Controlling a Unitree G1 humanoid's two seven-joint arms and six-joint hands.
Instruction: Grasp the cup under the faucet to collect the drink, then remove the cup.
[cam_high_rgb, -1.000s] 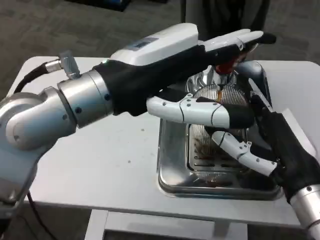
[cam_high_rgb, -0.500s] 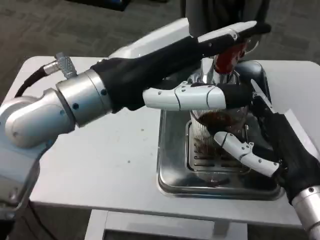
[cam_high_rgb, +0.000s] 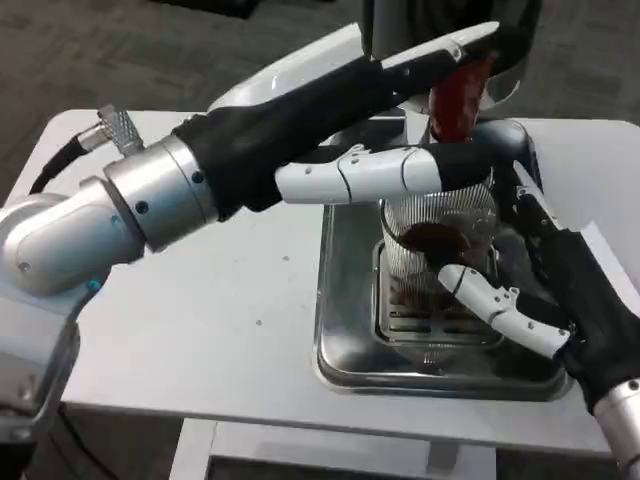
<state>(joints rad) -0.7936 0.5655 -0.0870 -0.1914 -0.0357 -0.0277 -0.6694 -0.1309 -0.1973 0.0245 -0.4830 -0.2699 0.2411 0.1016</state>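
On the counter (cam_high_rgb: 200, 330): steel drip tray (cam_high_rgb: 345, 360), right of centre, slotted grate (cam_high_rgb: 440, 325) inside it.
Cup: clear ribbed cup (cam_high_rgb: 435, 240) standing on the grate, upright, in the tray's back half.
Cup contents: dark liquid visible inside, surface near the upper part of the cup.
Faucet: red tap handle (cam_high_rgb: 458, 95) directly behind and above the cup; the spout itself is hidden by the left arm.
Left robot hand (cam_high_rgb: 400, 120): reaching in from the left across the tray's back edge, fingers extended. Upper fingers lie against the red handle, lower finger stretches across just above the cup rim. Whether it actually grips the handle, cannot tell; the contact side is hidden.
Right robot hand (cam_high_rgb: 540, 280): on the cup's right side, dark palm facing the cup. One white finger reaches across the cup's front low down, other fingers go behind the cup at its right edge. Open beside the cup, not holding it.
Right forearm: comes in from the tray's front right corner, over the tray rim.
Counter: white, bare left of the tray.
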